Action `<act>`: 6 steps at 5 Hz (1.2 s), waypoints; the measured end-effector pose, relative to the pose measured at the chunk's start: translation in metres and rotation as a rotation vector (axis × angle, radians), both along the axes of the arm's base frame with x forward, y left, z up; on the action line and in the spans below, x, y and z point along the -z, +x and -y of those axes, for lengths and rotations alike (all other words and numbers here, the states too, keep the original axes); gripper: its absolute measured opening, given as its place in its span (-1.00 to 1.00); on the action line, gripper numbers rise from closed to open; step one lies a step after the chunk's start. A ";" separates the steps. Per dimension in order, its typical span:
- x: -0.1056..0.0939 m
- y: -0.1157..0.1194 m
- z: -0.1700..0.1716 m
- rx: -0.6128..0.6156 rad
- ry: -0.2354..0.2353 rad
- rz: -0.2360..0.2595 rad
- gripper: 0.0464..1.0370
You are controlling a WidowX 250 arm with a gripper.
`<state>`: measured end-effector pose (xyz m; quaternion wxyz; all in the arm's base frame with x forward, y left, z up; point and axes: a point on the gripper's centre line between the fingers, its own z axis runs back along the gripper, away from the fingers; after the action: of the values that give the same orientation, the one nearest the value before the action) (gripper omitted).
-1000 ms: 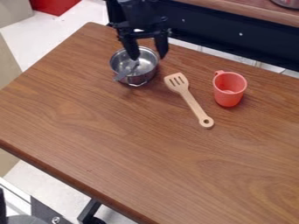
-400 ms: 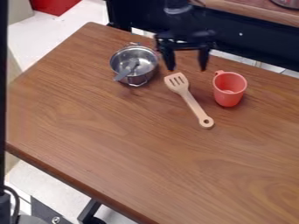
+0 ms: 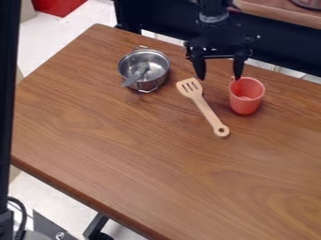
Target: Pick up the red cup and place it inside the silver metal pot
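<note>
Nearest on the table [image 3: 125,164], one spatula [image 3: 208,110] lies flat, so it rests steady along its length, its slotted head at the far end; to its right and a bit farther, one cup [image 3: 245,104] stands upright on its base, its open mouth up and its handle towards the far side. Farther still, on the left, stands one pot [image 3: 152,85] with one grey utensil [image 3: 132,79] propped on its rim, probably because it is too long to lie inside. Farthest, the one gripper [image 3: 219,75] points down, two fingers wide apart and holding nothing, one close by the cup's handle; whether they touch, I cannot tell.
</note>
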<state>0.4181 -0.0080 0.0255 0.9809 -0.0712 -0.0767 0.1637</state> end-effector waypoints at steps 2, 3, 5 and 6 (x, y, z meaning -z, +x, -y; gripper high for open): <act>0.031 0.001 0.001 -0.026 0.056 -0.013 0.92; 0.038 0.003 0.005 -0.016 0.043 -0.038 0.92; 0.042 0.004 0.010 -0.016 0.063 -0.028 0.33; 0.044 0.004 0.014 0.017 0.044 -0.063 -0.27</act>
<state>0.4222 -0.0216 -0.0184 0.9855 -0.0452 -0.0488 0.1558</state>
